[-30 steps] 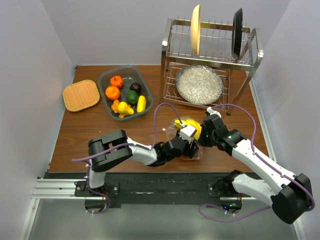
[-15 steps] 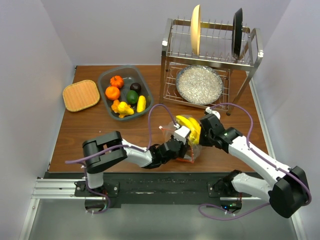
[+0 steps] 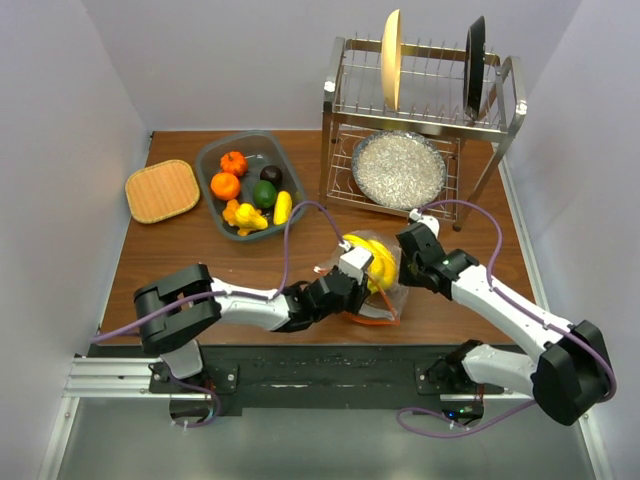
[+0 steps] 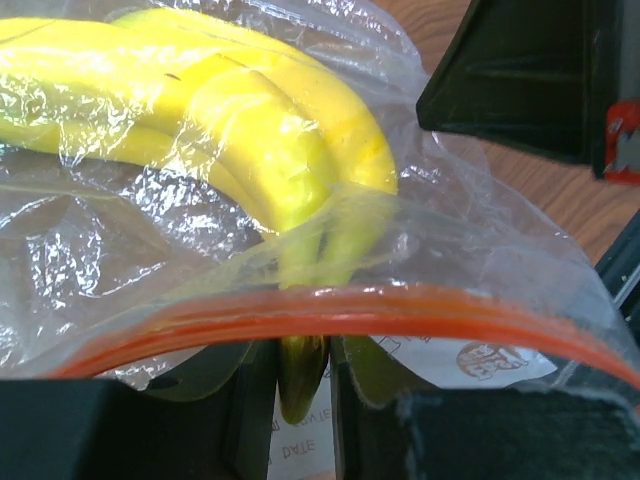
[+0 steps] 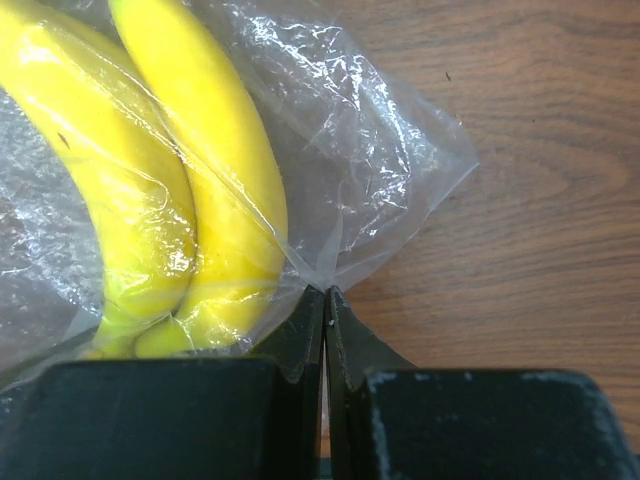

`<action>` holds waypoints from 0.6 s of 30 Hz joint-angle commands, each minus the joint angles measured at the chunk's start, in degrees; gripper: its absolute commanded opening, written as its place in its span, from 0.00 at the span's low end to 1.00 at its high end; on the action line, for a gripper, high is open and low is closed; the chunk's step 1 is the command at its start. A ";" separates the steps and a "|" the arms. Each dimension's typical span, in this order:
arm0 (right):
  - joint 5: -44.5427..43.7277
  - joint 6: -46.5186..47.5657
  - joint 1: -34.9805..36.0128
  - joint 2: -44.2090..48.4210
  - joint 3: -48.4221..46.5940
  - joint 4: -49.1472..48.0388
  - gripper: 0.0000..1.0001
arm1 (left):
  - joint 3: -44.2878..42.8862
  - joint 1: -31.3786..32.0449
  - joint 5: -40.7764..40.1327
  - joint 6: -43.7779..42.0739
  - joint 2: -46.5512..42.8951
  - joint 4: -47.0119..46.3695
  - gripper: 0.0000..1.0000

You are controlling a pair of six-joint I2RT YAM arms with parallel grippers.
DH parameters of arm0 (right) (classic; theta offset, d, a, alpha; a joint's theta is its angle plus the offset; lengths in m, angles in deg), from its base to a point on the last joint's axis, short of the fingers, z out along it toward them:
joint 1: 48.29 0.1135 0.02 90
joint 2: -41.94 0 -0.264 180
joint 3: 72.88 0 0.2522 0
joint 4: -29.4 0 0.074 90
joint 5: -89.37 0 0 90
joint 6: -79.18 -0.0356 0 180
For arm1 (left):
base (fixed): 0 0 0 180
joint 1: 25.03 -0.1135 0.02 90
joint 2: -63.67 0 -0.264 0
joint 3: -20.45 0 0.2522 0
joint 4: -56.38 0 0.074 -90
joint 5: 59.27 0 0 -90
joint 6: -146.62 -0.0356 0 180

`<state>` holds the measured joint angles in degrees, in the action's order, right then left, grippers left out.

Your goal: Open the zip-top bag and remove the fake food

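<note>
The zip-top bag [image 3: 388, 302] lies near the table's front edge, a clear crinkly bag [image 4: 100, 240] whose orange-red zip strip [image 4: 400, 305] arches open. Inside is fake food, a yellow banana bunch [image 3: 375, 258] [image 4: 250, 130]. Its greenish stem pokes out past the strip, and my left gripper [image 3: 355, 273] [image 4: 302, 365] is shut on that stem. On the bag's far side my right gripper [image 3: 403, 272] [image 5: 326, 300] is shut on a pinch of the bag's plastic [image 5: 380, 150], just beside the bananas [image 5: 190, 170].
A grey tub [image 3: 212, 160] at the back left holds several more fake fruits and vegetables. A woven square mat [image 3: 162, 190] lies left of it. A steel dish rack [image 3: 420, 110] at the back right holds a glittery silver plate [image 3: 398, 168] and two upright plates.
My left gripper has closed on the banana stem. The left gripper has shifted slightly left, and the left arm's elbow has swung out to the left.
</note>
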<state>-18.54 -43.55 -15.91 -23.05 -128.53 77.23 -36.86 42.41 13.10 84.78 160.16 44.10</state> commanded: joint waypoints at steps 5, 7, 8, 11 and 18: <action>-5.64 1.26 1.19 -2.07 -1.70 -3.65 0.00 | -8.47 -7.40 19.08 7.43 -2.62 14.24 0.00; -6.43 1.27 1.19 -2.51 -1.70 -4.62 0.00 | -8.83 -9.42 23.85 8.83 -3.14 15.23 0.00; -6.52 1.27 1.19 -2.77 -1.97 -4.79 0.00 | -9.09 -9.95 27.09 9.27 -3.41 17.15 0.00; -7.40 1.27 1.28 -3.82 -2.23 -6.11 0.00 | -9.97 -11.19 31.76 10.16 -4.99 20.76 0.00; -9.24 1.09 1.19 -3.48 -1.35 -9.10 0.00 | -12.43 -11.72 37.48 11.04 -7.72 28.76 0.00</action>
<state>-24.16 -42.66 -14.90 -27.16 -128.73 71.57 -46.19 30.89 42.98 93.56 155.04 66.59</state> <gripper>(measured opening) 0.008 0.281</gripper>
